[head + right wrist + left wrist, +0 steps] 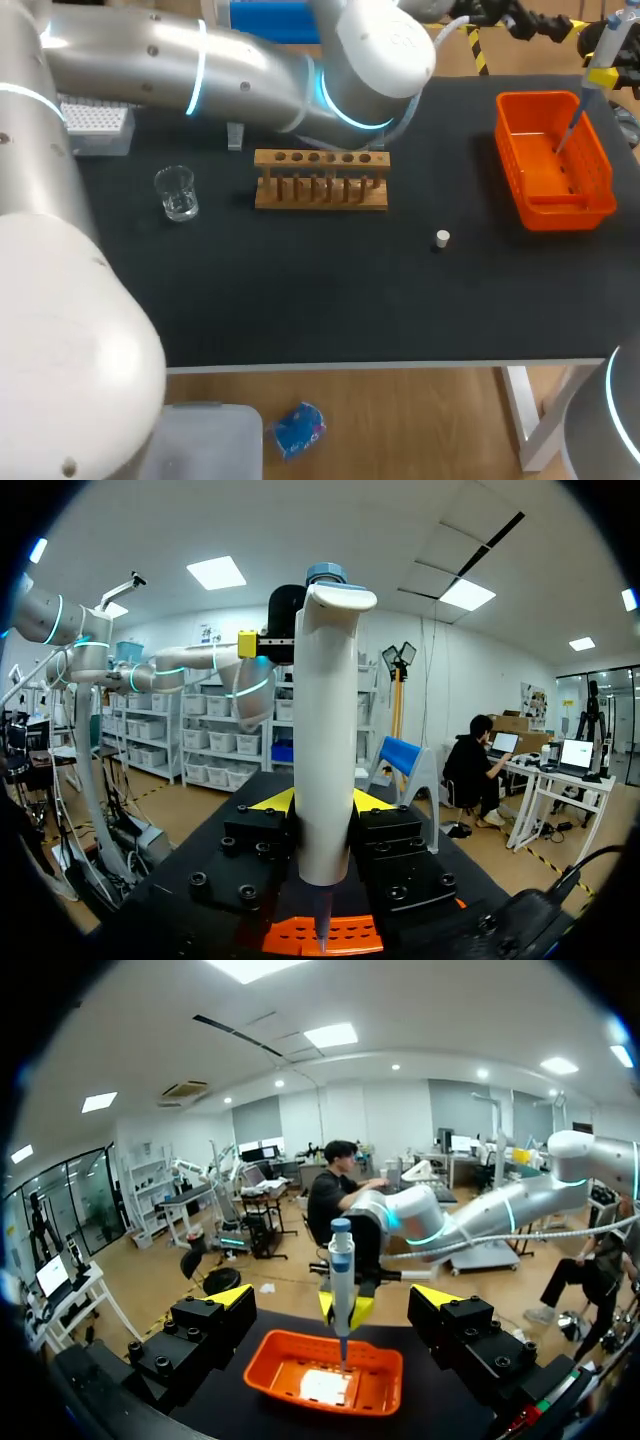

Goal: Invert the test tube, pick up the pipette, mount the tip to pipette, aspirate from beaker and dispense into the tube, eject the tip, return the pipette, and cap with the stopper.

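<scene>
Overhead, my right arm comes in at the far right corner and hangs its right gripper [605, 55] over the orange basket [503, 130], fingers pointing sideways, while my left arm sweeps in from the left across the back of the table [330, 290], its elbow bent above the wooden rack [320, 180]. The table is black; on it stand the rack near the middle, a clear beaker [177, 193] to the rack's left, a tip box [95, 125] at the far left corner, and a small white stopper [442, 238] lying alone between rack and basket. The right gripper is clamped on the pipette [322, 730], its yellow-tipped fingers [275, 800] pressing the white body from both sides; the pipette stands upright, its slender end pointing down into the basket without my being able to tell whether it touches. The left gripper [332, 1296] has its fingers spread wide and holds nothing, facing the pipette and basket from well apart
</scene>
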